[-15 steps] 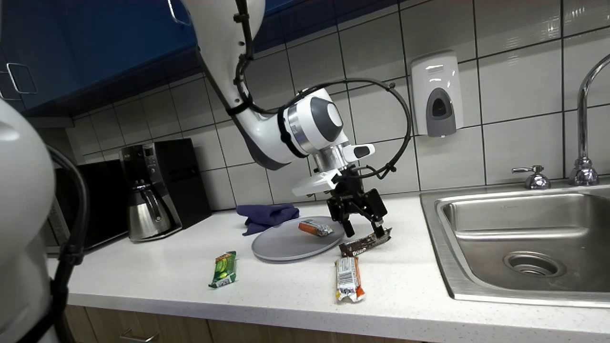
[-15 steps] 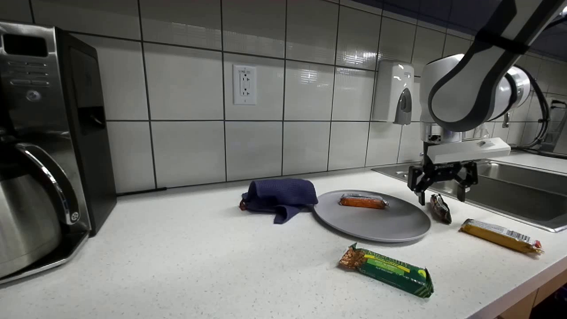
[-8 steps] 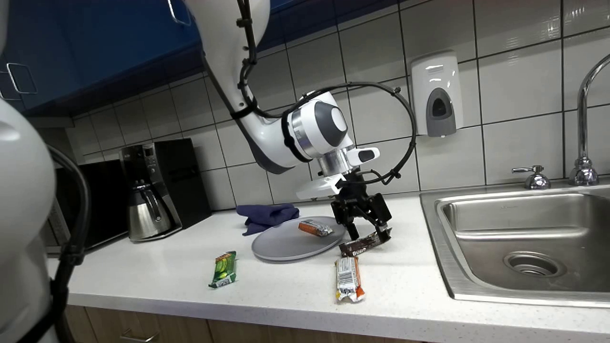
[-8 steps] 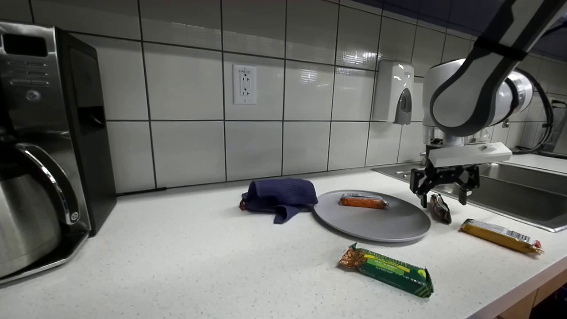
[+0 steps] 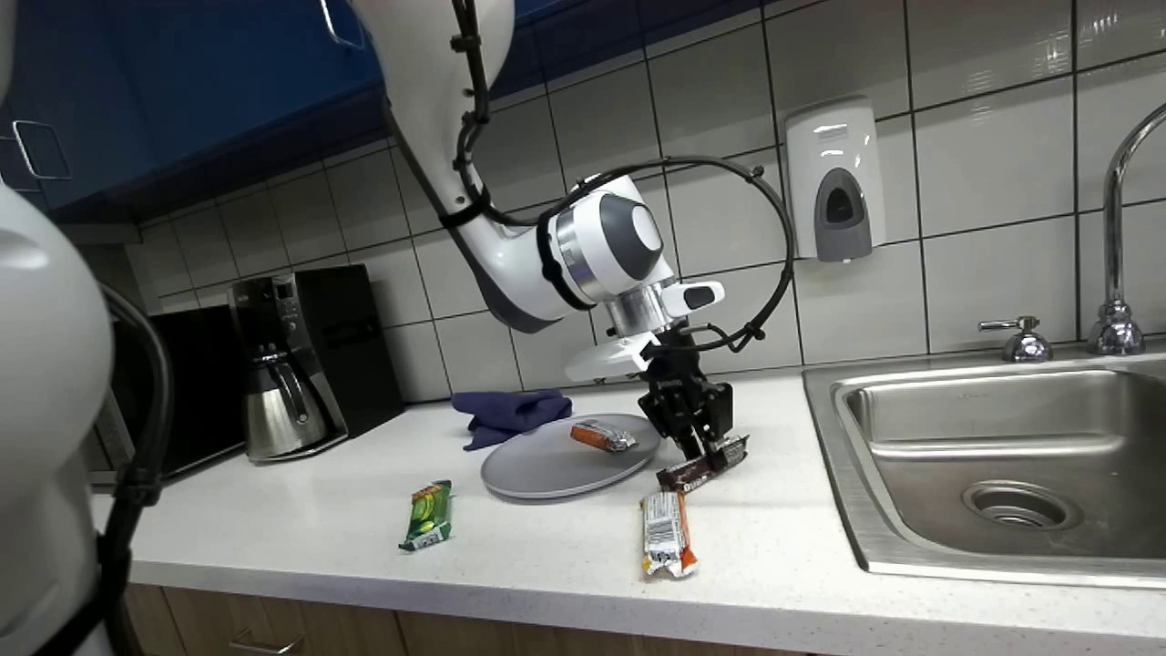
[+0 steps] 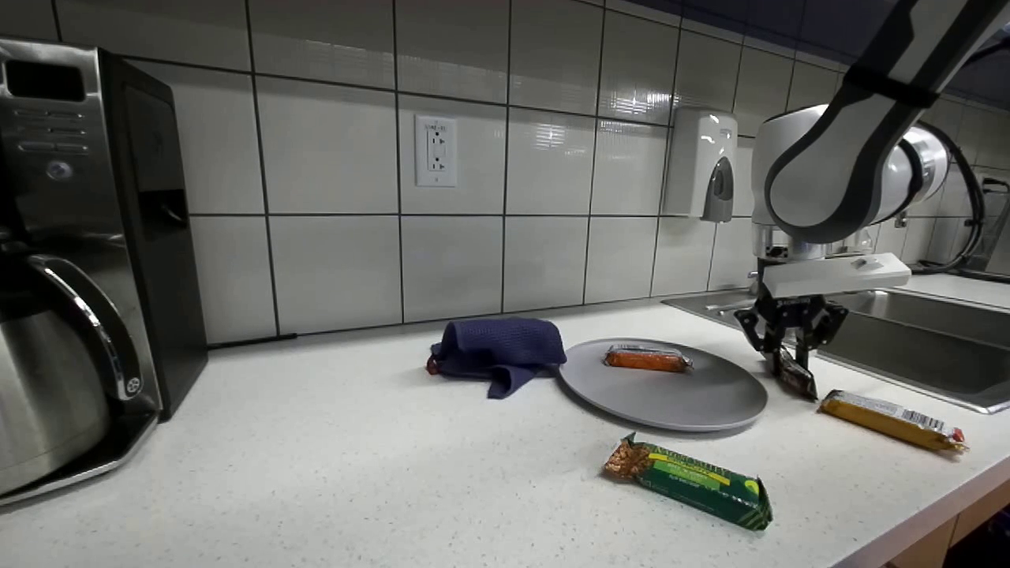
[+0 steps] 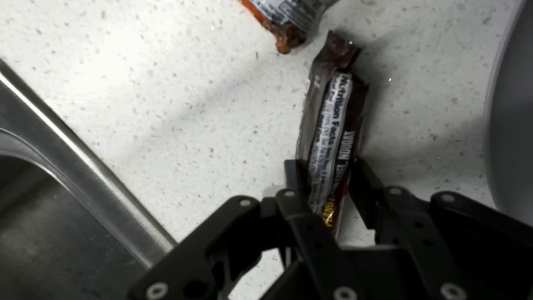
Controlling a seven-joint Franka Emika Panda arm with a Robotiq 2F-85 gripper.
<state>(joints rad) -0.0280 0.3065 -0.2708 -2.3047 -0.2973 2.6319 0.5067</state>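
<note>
Brown plastic-wrapped oblong candy bar point(image 7: 333, 121) sits between the jaws of the closing black two-fingered tool point(image 7: 327, 179); likely light, slick, semi-soft; mid-length grip, gentle squeeze suits.

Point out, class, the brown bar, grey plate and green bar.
Brown bar point(image 7: 330, 133): in the wrist view, on its white printed strip.
Grey plate point(image 6: 669, 396): in an exterior view, on its bare upper surface.
Green bar point(image 6: 694, 483): in an exterior view, midway along its wrapper.
</note>
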